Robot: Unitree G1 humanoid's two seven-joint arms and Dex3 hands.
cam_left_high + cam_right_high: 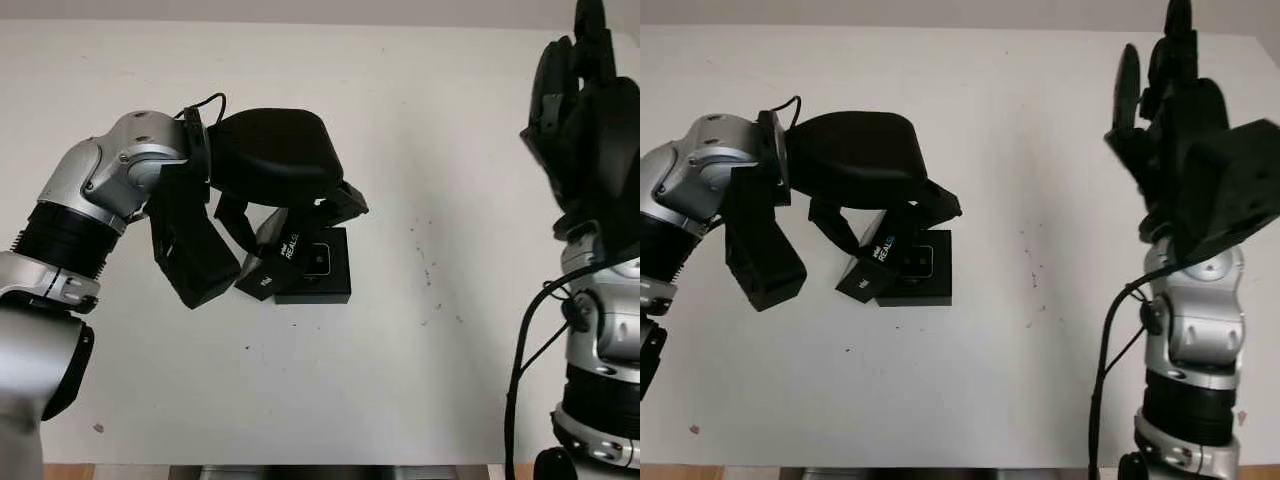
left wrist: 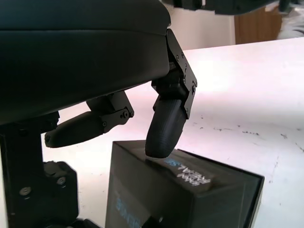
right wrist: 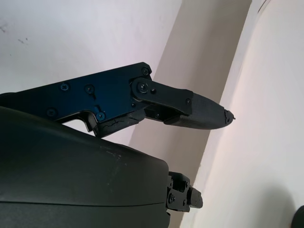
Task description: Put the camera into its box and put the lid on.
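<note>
1. The fingers [image 2: 164,130] of the left hand [image 1: 275,160] are curled down around the lid [image 1: 272,258], one fingertip pressing on its printed top face and another reaching along its side; the hand has hold of it, tilted, one edge low toward the table [image 1: 400,380].
2. The right hand [image 1: 1185,150] is raised above the table's right edge, well apart from the work, open and holding nothing.
3. The box [image 1: 320,268] lies flat near the middle of the table, somewhat left of centre, with a pale rounded shape showing in it (possibly the camera, though I cannot tell for sure). The lid's lower edge is just beside the box's left side, perhaps touching.
4. Handling, as a judgement: the lid looks like stiff, light cardboard with a smooth finish, so it may slip under hard fingertips; a hold across two opposite side walls seems safest, with the top left free for pressing down.
5. The lid's long axis runs at a slant, from low near the table's front-left up toward the far right, with its printed face turned up toward the head camera.
6. It needs levelling and squaring with the box before it can seat.
</note>
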